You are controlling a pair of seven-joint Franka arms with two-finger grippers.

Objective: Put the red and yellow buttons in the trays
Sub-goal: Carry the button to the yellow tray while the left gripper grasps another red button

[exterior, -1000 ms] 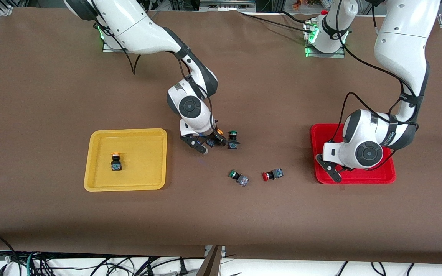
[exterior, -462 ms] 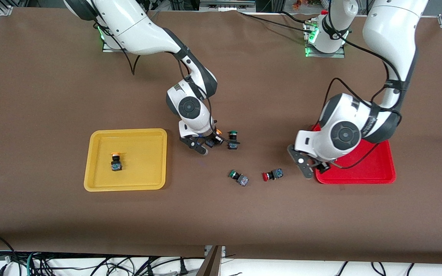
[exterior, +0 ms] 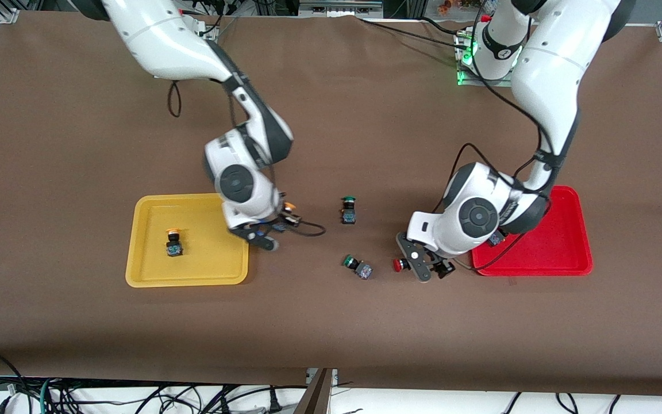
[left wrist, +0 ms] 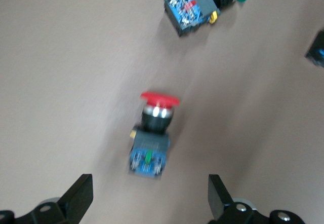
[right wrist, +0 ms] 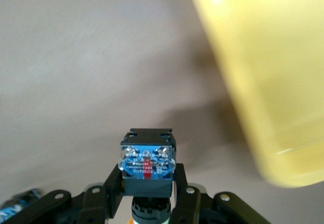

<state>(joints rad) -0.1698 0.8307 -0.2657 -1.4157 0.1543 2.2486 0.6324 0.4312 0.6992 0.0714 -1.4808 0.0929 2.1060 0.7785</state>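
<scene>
While the right gripper (exterior: pixel 268 233) hangs just over the edge of the yellow tray (exterior: pixel 141 270) nearest the middle of the table, its fingers are pinched tight on a yellow-capped button (right wrist: pixel 147 168), blue contact block facing the wrist camera! Another yellow-capped button (exterior: pixel 173 242) already sits inside that tray. Over at the left arm's end, the left gripper (exterior: pixel 430 269) is low over the table just beside the red tray (exterior: pixel 566 265), fingers (left wrist: pixel 77 198) spread wide with the red-capped button (left wrist: pixel 151 135) lying on the brown table (exterior: pixel 331 322) between them, untouched, cap pointing away from the wrist. A second button body (exterior: pixel 496 238) peeks out in the red tray, mostly hidden by the arm. Two green-capped buttons wait mid-table: one (exterior: pixel 349 210) farther from the front camera, one (exterior: pixel 357 266) nearer, close to the red-capped one.
</scene>
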